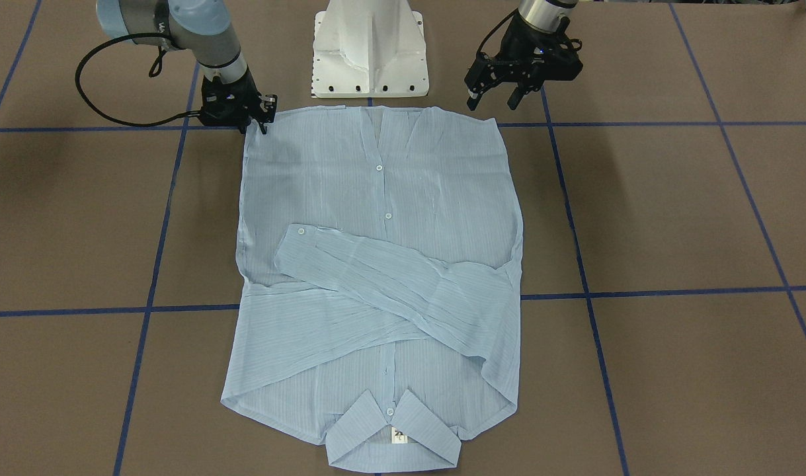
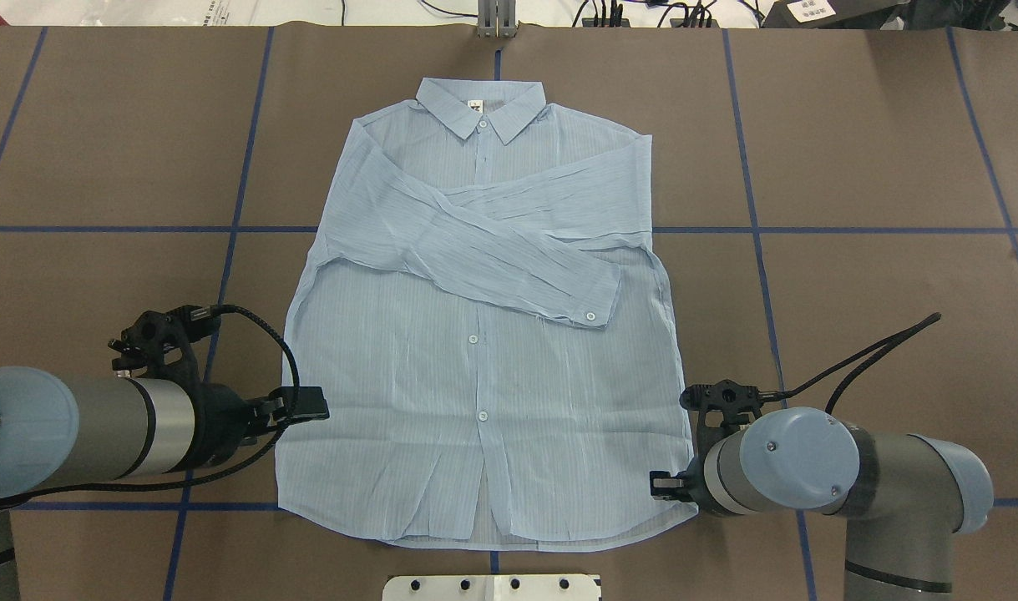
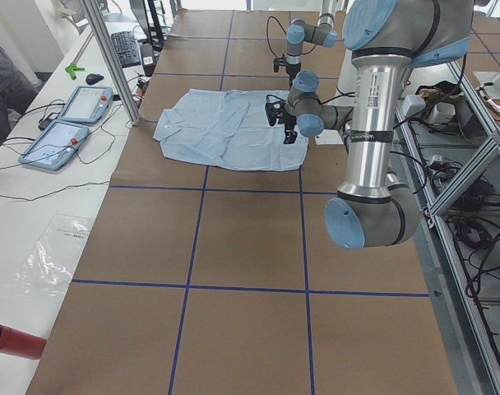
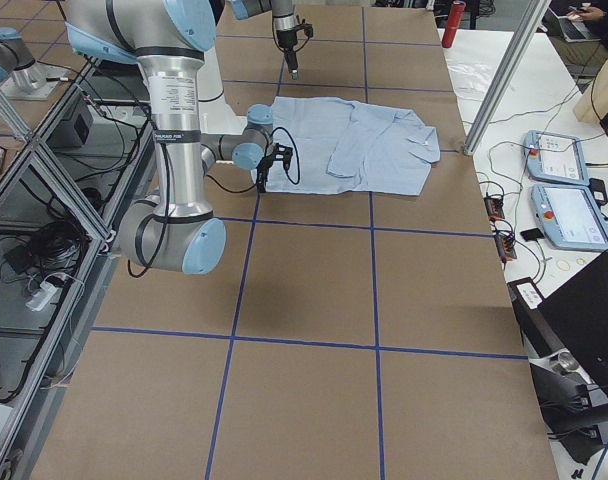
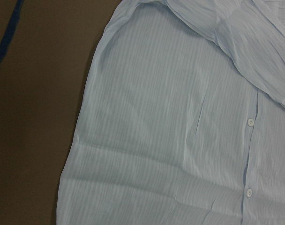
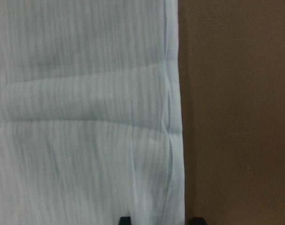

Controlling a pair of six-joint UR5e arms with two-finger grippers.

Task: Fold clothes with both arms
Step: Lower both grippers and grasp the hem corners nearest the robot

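The pale-blue striped shirt (image 1: 376, 218) lies flat and front up on the brown table, with its collar (image 2: 480, 110) on the far side from me and its hem near my base. Both sleeves are folded across the chest (image 2: 492, 242). My left gripper (image 1: 494, 100) is open and empty, hovering just off the hem corner on its side (image 2: 304, 409). My right gripper (image 1: 257, 122) is low at the other hem corner (image 2: 666, 484). In the right wrist view its fingertips (image 6: 125, 219) stand apart, one on each side of the shirt's side edge (image 6: 177, 117).
The white pedestal base (image 1: 369, 53) stands just behind the hem. Blue tape lines (image 1: 574, 251) grid the brown table. A side bench with two tablets (image 3: 69, 123) and a metal post (image 3: 110, 58) runs along the far edge beyond the collar.
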